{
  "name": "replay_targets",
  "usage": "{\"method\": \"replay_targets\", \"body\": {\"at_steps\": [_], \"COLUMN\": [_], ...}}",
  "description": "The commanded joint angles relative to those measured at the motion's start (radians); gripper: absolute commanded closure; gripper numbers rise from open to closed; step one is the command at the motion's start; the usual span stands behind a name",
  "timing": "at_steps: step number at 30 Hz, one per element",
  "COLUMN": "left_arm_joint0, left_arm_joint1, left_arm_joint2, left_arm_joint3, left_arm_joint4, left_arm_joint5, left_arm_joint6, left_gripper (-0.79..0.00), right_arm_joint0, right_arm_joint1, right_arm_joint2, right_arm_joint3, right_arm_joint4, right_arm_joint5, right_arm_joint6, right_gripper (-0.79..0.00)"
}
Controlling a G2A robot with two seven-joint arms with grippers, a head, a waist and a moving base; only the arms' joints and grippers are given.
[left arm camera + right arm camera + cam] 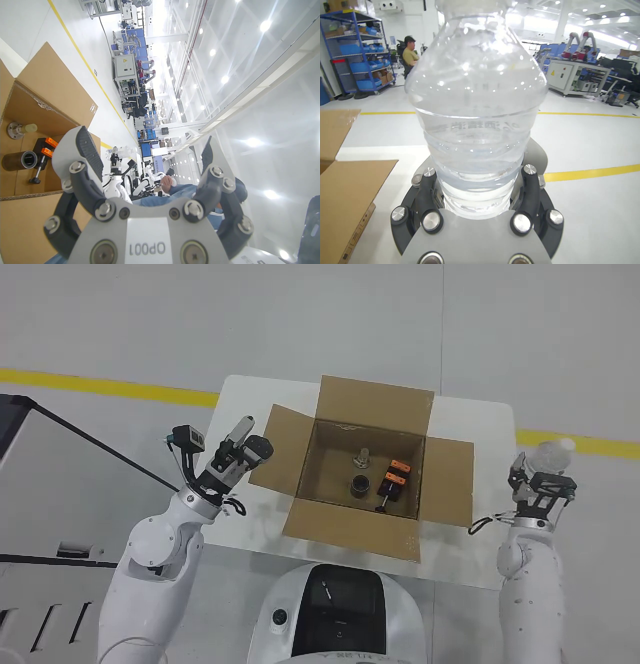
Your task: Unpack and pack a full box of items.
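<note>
An open cardboard box stands in the middle of the white table, flaps folded out. Inside lie a dark cylinder, a black clamp with orange tabs and a small flanged metal part. In the left wrist view these are the cylinder, the clamp and the flanged part. My left gripper hangs open and empty beside the box's left flap, its pads wide apart. Off the table's right edge, my right gripper is shut on a clear water bottle.
A yellow floor line runs behind the table. A dark table edge lies to the left. The box flaps stick out toward both arms. Bare table top lies left and right of the box.
</note>
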Motion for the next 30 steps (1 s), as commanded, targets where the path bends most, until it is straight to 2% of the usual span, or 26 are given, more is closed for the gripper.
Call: {"method": "replay_targets", "body": {"at_steps": [1, 9, 11, 18, 26, 30], "left_arm_joint0": [0.0, 0.0, 0.0, 0.0, 0.0, 0.0], "left_arm_joint1": [0.0, 0.0, 0.0, 0.0, 0.0, 0.0], "left_arm_joint2": [0.0, 0.0, 0.0, 0.0, 0.0, 0.0], "left_arm_joint3": [0.0, 0.0, 0.0, 0.0, 0.0, 0.0], "left_arm_joint4": [0.0, 0.0, 0.0, 0.0, 0.0, 0.0], "left_arm_joint5": [0.0, 0.0, 0.0, 0.0, 0.0, 0.0], "left_arm_joint6": [0.0, 0.0, 0.0, 0.0, 0.0, 0.0], "left_gripper": [-0.785, -0.785, -0.785, -0.785, -0.785, -0.785], "right_arm_joint0": [0.034, 0.032, 0.031, 0.126, 0.248, 0.28], "right_arm_joint1": [0.006, 0.007, 0.009, 0.029, 0.049, 0.06], "right_arm_joint2": [-0.002, -0.003, -0.018, -0.06, -0.085, -0.093], "right_arm_joint3": [0.072, 0.068, 0.083, 0.274, 0.532, 0.611], "right_arm_joint4": [-0.03, -0.027, -0.05, -0.115, -0.12, -0.121], "right_arm_joint5": [0.033, 0.033, 0.053, 0.059, 0.061, 0.077], "right_arm_joint6": [-0.014, -0.007, -0.038, -0.137, -0.155, -0.172], "right_gripper": [0.0, 0.0, 0.0, 0.0, 0.0, 0.0]}}
